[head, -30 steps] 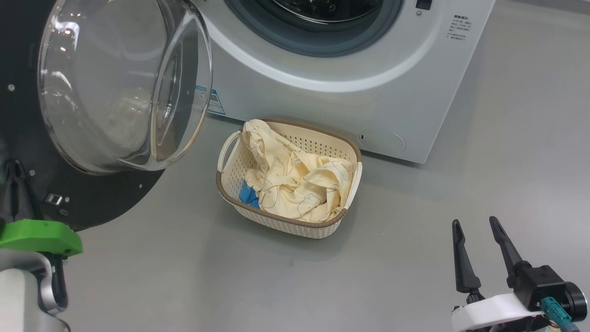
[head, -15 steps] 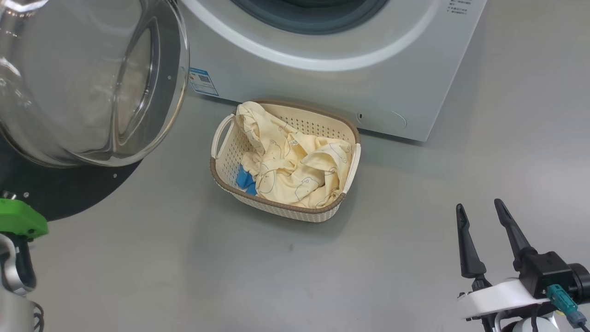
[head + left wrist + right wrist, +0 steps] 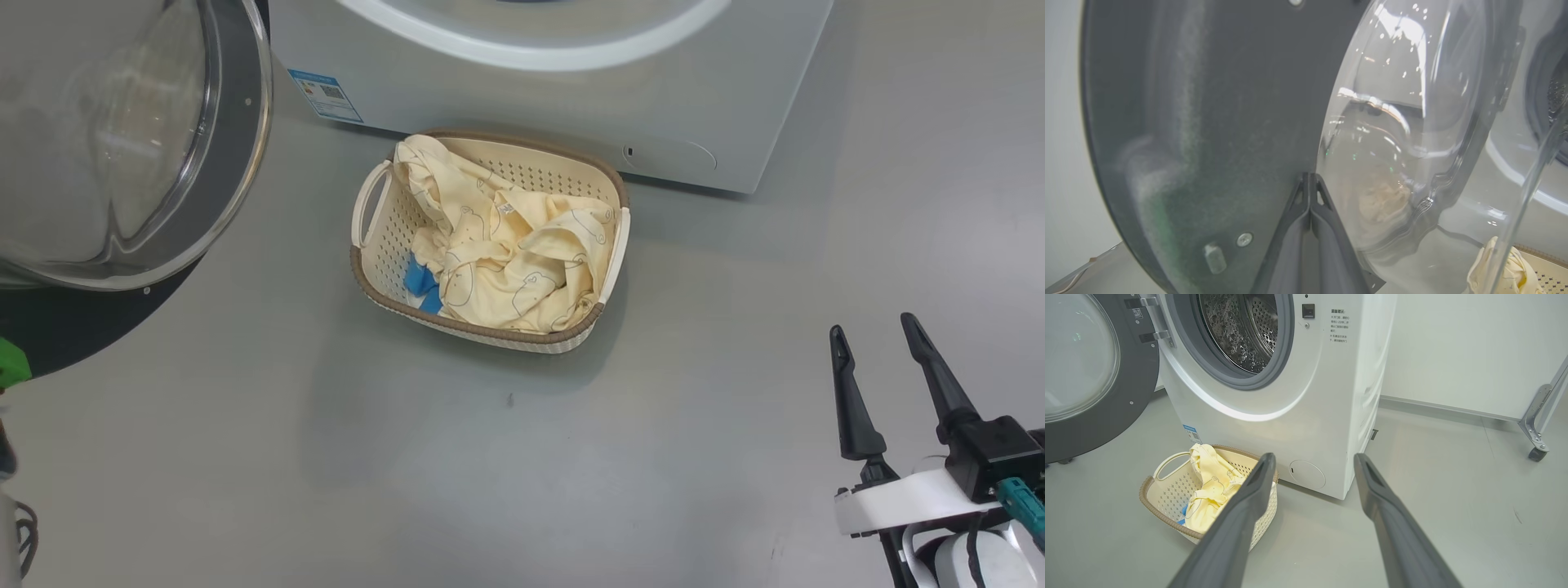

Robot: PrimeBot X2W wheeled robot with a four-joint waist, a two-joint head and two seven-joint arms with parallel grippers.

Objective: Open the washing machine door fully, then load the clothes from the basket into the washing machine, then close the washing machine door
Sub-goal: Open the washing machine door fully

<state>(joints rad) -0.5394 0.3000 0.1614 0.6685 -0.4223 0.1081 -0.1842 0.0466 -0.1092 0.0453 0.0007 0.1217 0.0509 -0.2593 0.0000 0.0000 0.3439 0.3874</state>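
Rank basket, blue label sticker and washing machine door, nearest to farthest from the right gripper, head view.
1. basket, on the floor left of the right gripper.
2. blue label sticker, low on the washer front.
3. washing machine door, far left.

R gripper: fingers spread wide, nothing btwn them, aimed at the lower front of the washing machine. Washing machine door stands wide open at view left, on its hinges. Steel drum shows thru the grey gasket. Basket sits on the floor just in front of the machine, under the blue label. Clothes heaped in it, pale yellow, w/ a blue bit at the near side. View-left finger overlaps the basket's right end. Caster at far right.
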